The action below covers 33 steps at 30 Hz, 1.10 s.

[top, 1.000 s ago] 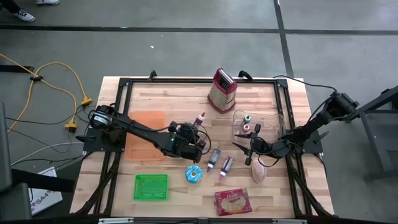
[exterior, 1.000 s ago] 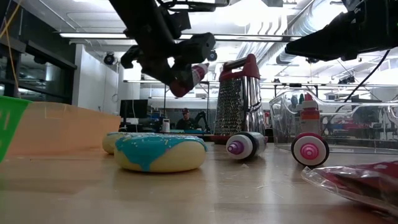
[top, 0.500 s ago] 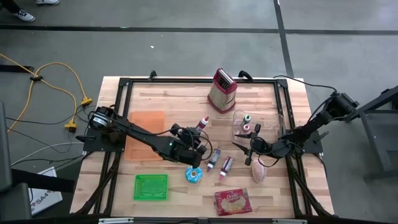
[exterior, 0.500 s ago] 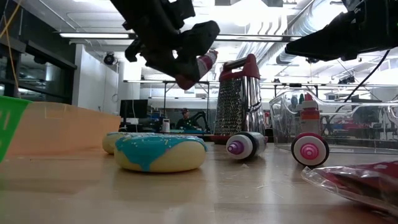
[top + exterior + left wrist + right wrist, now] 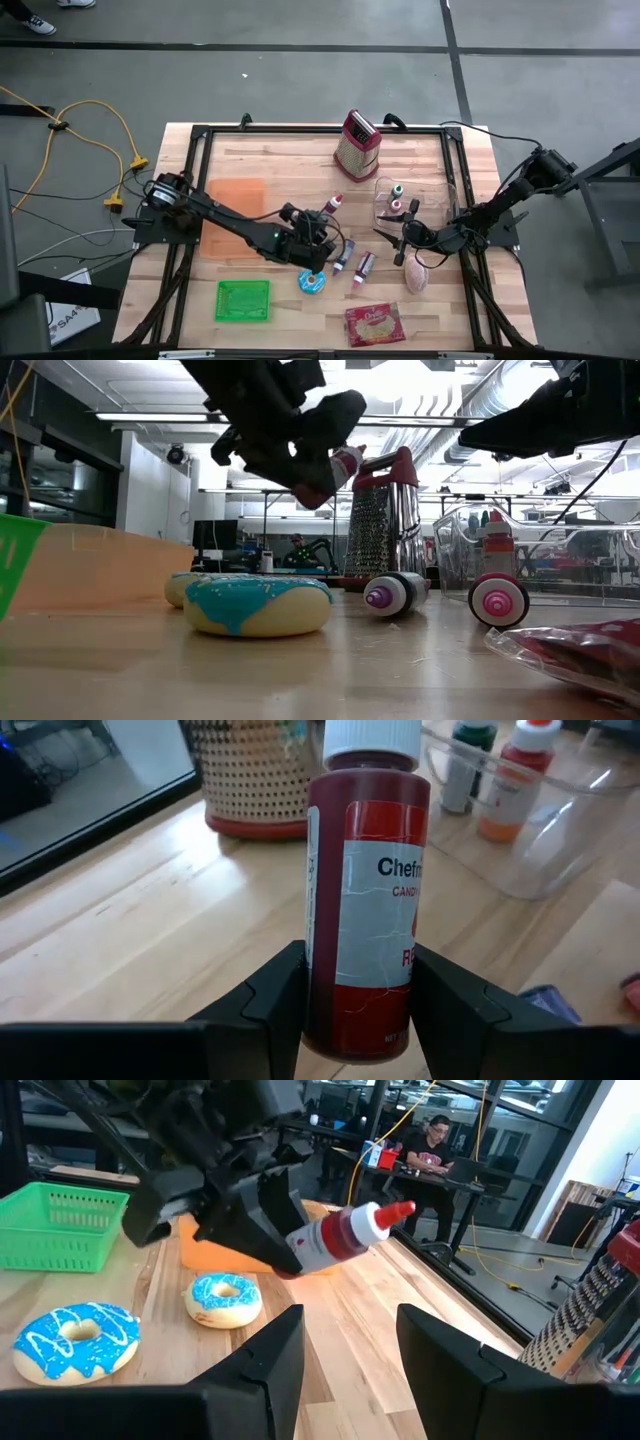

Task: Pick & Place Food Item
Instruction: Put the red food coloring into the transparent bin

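Left wrist view: hand [image 5: 358, 990] gripping red bottle [image 5: 366, 890]

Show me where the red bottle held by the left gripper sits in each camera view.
High view: red bottle mid-table, at the left gripper.
Low view: bottle held in the air, upper centre, tilted.
Left wrist view: bottle fills the centre between the fingers.
Right wrist view: bottle centre, tilted.
Shared landmark: the grater, beyond the bottle.

red bottle [image 5: 367, 900], green basket [image 5: 243, 300], blue-iced doughnut [image 5: 257, 605]
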### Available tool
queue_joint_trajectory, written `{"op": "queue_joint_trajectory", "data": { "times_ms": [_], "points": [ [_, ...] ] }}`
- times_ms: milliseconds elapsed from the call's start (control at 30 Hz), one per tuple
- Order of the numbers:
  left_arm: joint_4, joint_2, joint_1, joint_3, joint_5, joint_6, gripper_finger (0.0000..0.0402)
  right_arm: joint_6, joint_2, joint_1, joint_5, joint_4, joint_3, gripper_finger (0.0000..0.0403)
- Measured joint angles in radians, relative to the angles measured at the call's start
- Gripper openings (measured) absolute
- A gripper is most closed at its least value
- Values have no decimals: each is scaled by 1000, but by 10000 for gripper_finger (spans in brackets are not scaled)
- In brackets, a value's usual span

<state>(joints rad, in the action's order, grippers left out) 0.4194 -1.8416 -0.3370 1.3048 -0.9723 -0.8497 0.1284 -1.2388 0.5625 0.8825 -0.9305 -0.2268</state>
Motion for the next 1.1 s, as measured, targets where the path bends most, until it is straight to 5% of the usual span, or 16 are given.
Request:
{"op": "queue_joint_trajectory", "data": {
  "times_ms": [1100],
  "points": [
    [-310,-4,-53,0,91,339,148,0,0,0,0,0,0,149]
  ]
}}
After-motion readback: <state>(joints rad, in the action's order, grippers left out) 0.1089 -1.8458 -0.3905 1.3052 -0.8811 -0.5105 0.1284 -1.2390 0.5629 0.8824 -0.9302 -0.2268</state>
